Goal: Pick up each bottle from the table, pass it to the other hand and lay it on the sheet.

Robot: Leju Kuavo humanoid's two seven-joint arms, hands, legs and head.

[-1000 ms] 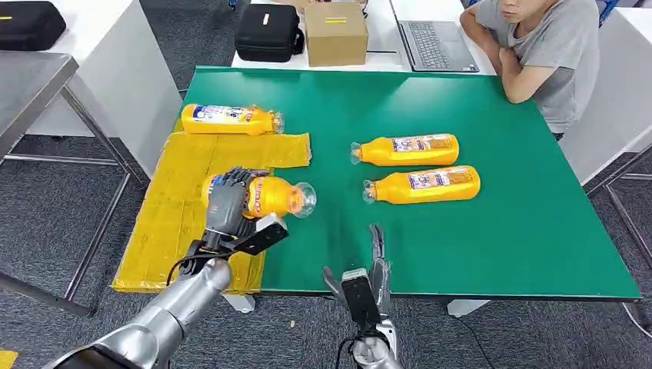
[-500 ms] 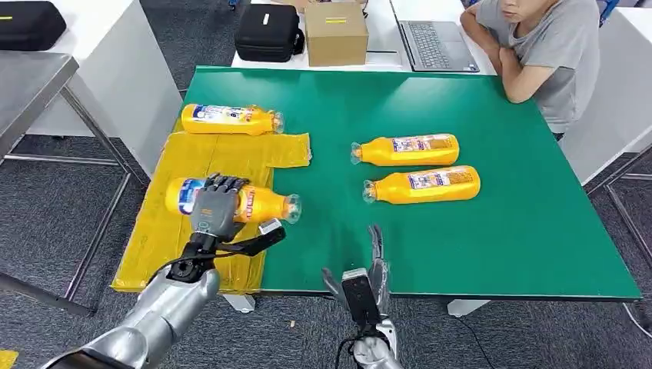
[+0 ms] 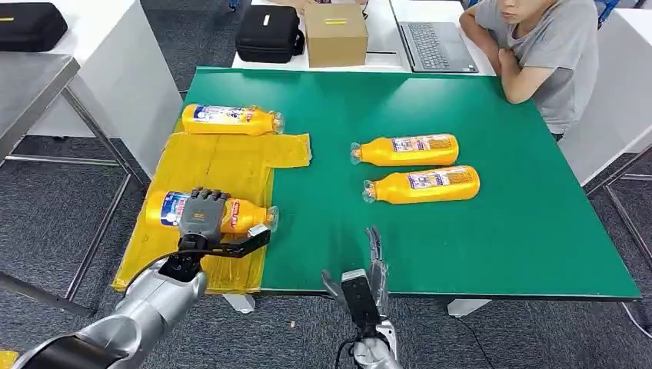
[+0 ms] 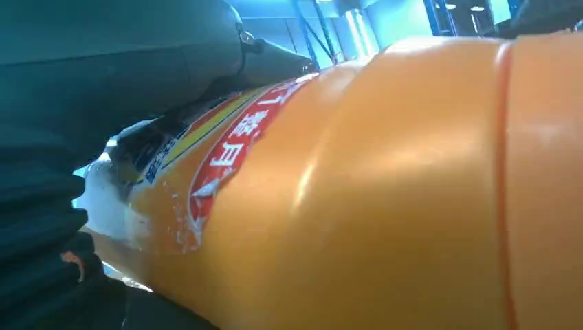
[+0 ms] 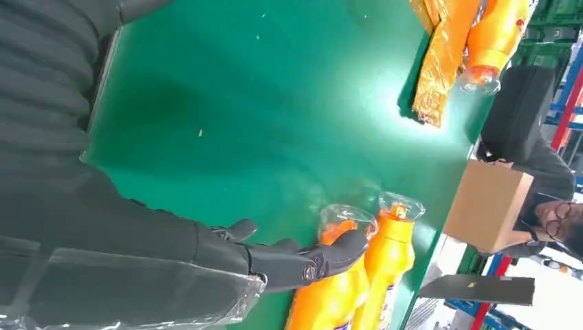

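Though left hand [image 3: 201, 216] grips bottle [image 3: 246, 215], label half hidden; right hand [image 3: 375, 265] spread, empty.

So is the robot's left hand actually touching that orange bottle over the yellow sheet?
Touching. In the head view the left hand wraps over the bottle above the yellow sheet; the left wrist view shows the bottle pressed against the palm.

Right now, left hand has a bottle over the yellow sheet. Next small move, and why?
Probably lower a touch and open the left hand to release. The held bottle already lies sideways over the yellow sheet, near its front part, clear of the other bottle on the sheet. The right hand is open and idle at the table edge.
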